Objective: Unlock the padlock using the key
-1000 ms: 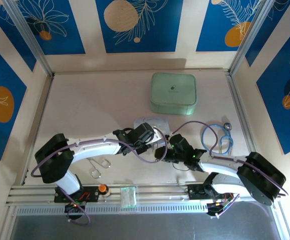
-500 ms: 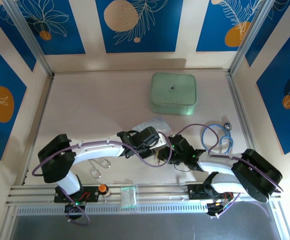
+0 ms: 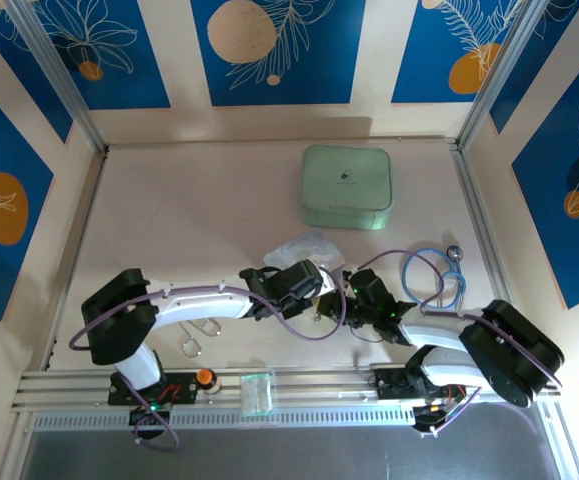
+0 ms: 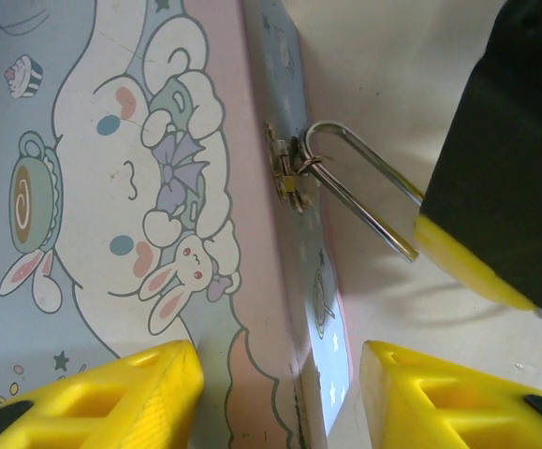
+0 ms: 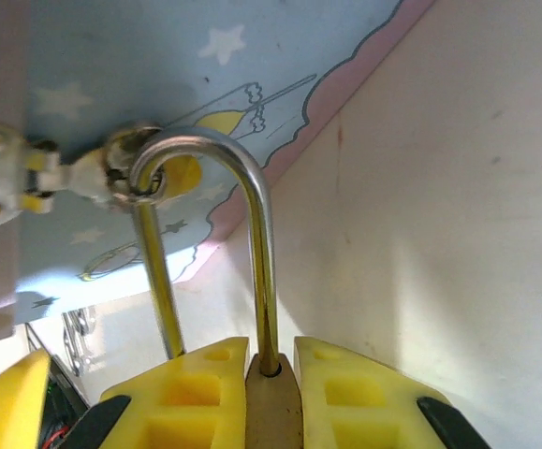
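One brass padlock [image 5: 272, 412] — thin, glossy U-shaped shackle [image 5: 263, 243].

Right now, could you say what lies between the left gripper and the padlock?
In the left wrist view, the side edge of the cartoon tin runs from the left gripper to the padlock.

The brass body of the padlock [image 5: 271, 407] is mostly hidden between the jaws of the right gripper [image 5: 271, 367] and cut off at 6 o'clock. The cartoon tin [image 4: 111, 187] runs off the left wrist view at 9 and 12 o'clock.
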